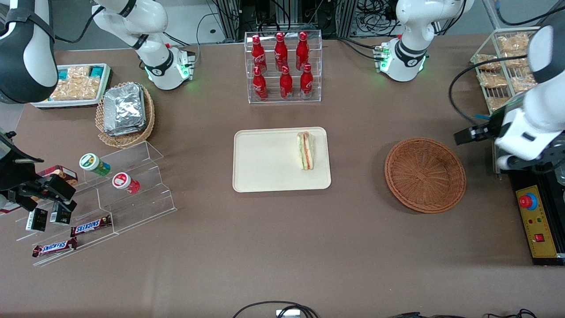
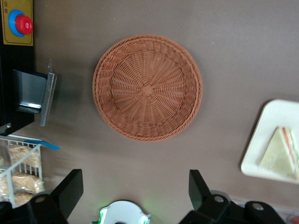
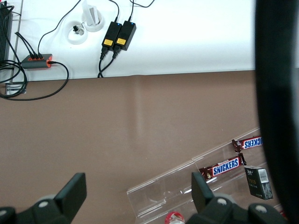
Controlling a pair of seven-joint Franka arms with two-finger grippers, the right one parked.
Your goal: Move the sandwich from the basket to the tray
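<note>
- In the left wrist view we see the gripper above the brown surface, its two black fingers spread wide with nothing between them; the front view shows the arm and gripper at the working arm's end of the surface.
- We see the sandwich, a clear-wrapped triangular wedge with orange-red and green stripes, lying flat on the tray, at the tray's edge nearest the basket.
- The tray is smooth, cream-beige, with rounded corners and a low rim.
- The basket is round, shallow, reddish-brown wicker, holding nothing.
- Farther from the front camera than the tray stands a clear rack of red bottles, shown whole only in the front view.
</note>
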